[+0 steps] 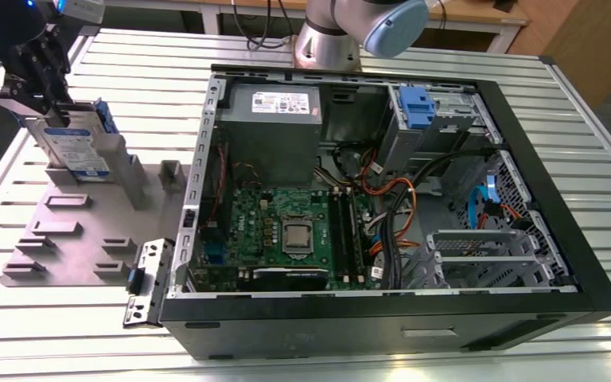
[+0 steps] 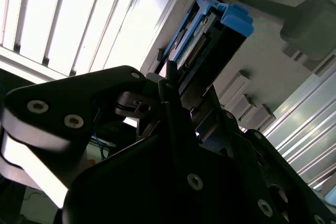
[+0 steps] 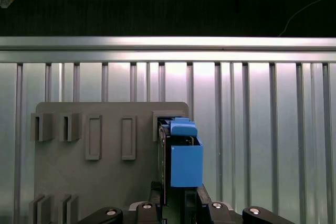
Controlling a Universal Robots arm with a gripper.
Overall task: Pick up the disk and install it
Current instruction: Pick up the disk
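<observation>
Disk (image 1: pixel 79 155): upright on edge in slot of grey fixture plate (image 1: pixel 72 247), exterior view's left.
Gripper (image 1: pixel 57 115): clamped across disk's upper end.
Handling (judged): rigid, weighty, shock-sensitive; grip the flat faces, clear of the connector.
Computer case (image 1: pixel 391 330): open, well apart rightward.

Pincer (image 1: pixel 53 111) at the exterior view's upper left, clamped on the top edge of the disk (image 1: pixel 80 153). Disk upright, blue rails showing, at the back of the grey fixture plate (image 1: pixel 83 239). Open computer case (image 1: pixel 576 298) lies on the slatted counter (image 1: pixel 51 326), to the plate's right. Inside: grey metal box (image 1: pixel 274 131), motherboard (image 1: pixel 284 231), blue clip (image 1: pixel 416 107). Arm base (image 1: pixel 327 44) behind the case.
</observation>
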